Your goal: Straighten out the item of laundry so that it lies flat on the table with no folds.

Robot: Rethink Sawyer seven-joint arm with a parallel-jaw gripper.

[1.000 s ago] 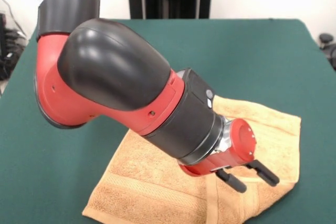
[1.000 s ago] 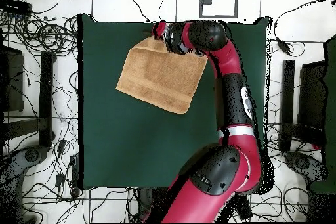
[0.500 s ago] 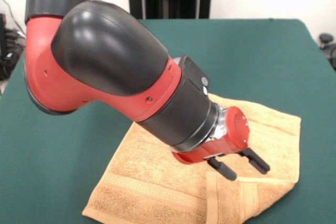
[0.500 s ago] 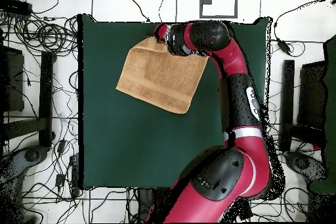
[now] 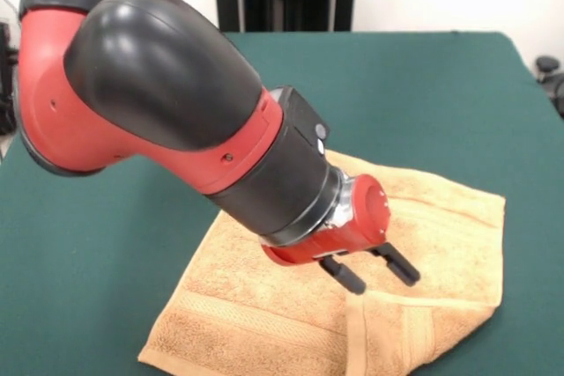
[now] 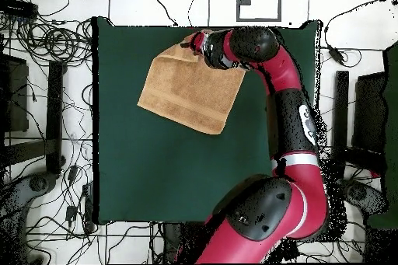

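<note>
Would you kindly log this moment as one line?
gripper: open, above towel | towel: corner folded over, not flat | table: green

The towel (image 5: 264, 305) is orange-tan terry with a woven band of the same colour running along its near edge; a folded-over flap at its near right corner shows a band too. The table (image 5: 423, 94) is dark green all over. The arm (image 5: 167, 112) is red with black shells and a black wrist sleeve. The gripper (image 5: 381, 272) has a red body and black fingers (image 5: 344, 276). The wall beyond the table's far edge is white.
</note>
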